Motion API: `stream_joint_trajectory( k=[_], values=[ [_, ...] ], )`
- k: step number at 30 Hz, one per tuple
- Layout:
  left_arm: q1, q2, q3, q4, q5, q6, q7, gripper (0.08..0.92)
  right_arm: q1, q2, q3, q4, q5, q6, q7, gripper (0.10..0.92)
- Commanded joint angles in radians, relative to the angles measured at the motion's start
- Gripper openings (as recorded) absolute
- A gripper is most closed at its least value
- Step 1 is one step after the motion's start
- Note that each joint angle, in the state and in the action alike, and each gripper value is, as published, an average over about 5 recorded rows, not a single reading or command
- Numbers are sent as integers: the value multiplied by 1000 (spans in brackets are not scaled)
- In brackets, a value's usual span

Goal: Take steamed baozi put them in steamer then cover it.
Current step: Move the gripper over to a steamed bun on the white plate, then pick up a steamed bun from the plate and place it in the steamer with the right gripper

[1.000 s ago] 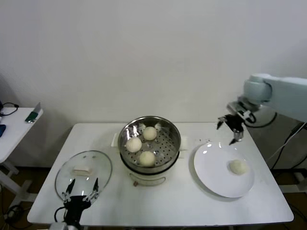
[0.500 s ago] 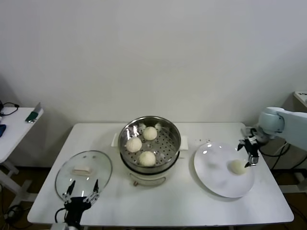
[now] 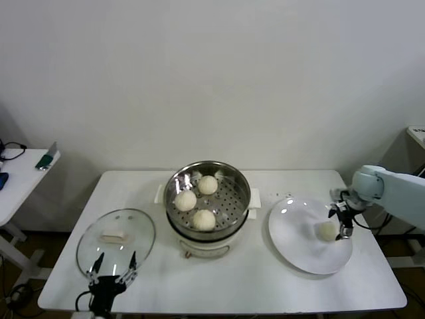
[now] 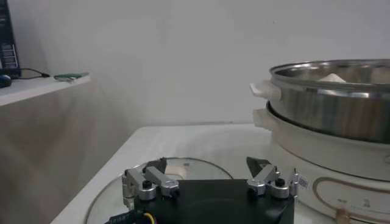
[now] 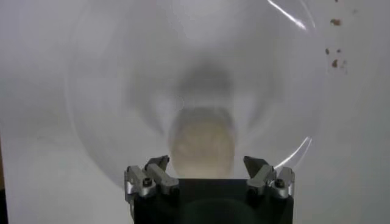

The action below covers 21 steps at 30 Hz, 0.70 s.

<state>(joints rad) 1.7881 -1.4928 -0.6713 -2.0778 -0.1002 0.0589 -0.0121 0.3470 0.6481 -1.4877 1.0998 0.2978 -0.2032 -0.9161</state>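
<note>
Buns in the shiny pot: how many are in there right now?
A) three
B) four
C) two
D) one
A: three buns sit on the holed floor of the steamer, and the fourth bun is still on the white plate, with the right gripper right at it.

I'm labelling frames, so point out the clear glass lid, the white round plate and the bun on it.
clear glass lid (image 3: 126, 239), head view, bare glass.
white round plate (image 3: 295, 236), head view, bare surface.
bun (image 3: 326, 230), head view, top.
</note>
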Motion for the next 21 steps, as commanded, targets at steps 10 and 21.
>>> stream_joint_trajectory(
  k=[10,21],
  values=[
    [5,0,-2,-3,1,-2,-2,823,92,-27,-10,89,40,-12,7,673],
    [2,4,3,-13,3,3,-1,823,789,115,-346,334,435,-36,-77,670]
  ],
)
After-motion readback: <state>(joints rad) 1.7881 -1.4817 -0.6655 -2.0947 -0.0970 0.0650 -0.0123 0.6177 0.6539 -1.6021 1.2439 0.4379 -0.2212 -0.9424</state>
